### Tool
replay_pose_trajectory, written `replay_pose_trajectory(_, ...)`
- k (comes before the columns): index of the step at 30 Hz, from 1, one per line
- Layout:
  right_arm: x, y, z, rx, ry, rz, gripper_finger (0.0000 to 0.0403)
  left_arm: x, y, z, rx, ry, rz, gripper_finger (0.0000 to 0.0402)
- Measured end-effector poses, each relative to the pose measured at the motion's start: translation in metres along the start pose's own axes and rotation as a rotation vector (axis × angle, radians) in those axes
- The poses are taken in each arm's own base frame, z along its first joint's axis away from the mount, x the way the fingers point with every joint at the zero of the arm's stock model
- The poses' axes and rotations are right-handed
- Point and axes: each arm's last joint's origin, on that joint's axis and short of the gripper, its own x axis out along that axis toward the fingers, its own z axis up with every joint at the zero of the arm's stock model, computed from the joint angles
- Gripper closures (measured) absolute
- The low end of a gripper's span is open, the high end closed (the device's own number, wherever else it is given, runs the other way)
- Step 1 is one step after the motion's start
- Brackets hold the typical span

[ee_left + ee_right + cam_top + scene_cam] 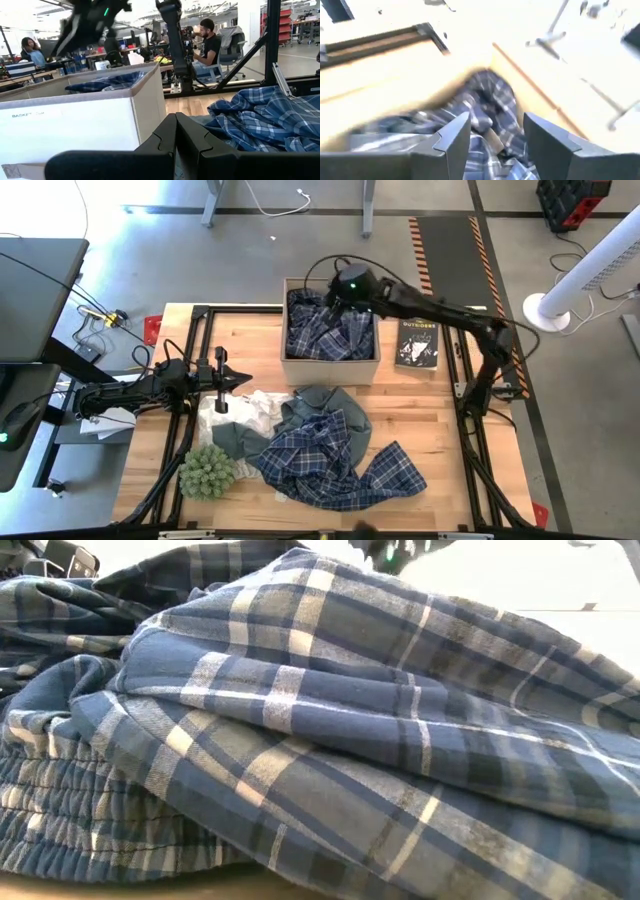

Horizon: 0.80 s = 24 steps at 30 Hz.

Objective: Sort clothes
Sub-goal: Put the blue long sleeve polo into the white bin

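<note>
From above, the right gripper [340, 305] hangs over the cardboard box [330, 366] of plaid clothes [330, 330], while only its wrist view shows spread fingers [454, 136]; the left gripper [238, 380], pinched together, waits left of the pile [330, 450].

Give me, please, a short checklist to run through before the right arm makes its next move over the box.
1. Right gripper open above the cardboard box: ok.
2. Plaid garment in the box free of the fingers: cannot tell; fabric shows between them.
3. Garment fully inside the box walls: ok in the high view.
4. Left gripper shut, parked beside the pile, clear of the box: ok.
5. Black book beside the box, undisturbed: ok.
</note>
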Motion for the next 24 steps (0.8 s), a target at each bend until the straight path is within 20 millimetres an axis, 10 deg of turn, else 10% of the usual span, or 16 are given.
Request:
replay_pose_trajectory(6,-0.100,0.047,0.021,-0.126,-0.162,0.146,0.0222,0.000,0.000,0.000,0.000,0.000,0.000,0.0400)
replay_pose_trajectory(12,-0.152,0.126,-0.040,-0.277,-0.131,0.500,0.0222,0.000,0.000,0.000,0.000,0.000,0.000,0.0400)
replay_pose_trajectory(18,-0.147,0.191,-0.116,-0.259,-0.166,0.702,0.0222,0.000,0.000,0.000,0.000,0.000,0.000,0.0400)
replay_pose_trajectory(24,-0.111,0.232,-0.140,-0.324,-0.205,0.724,0.0222,0.000,0.000,0.000,0.000,0.000,0.000,0.0400)
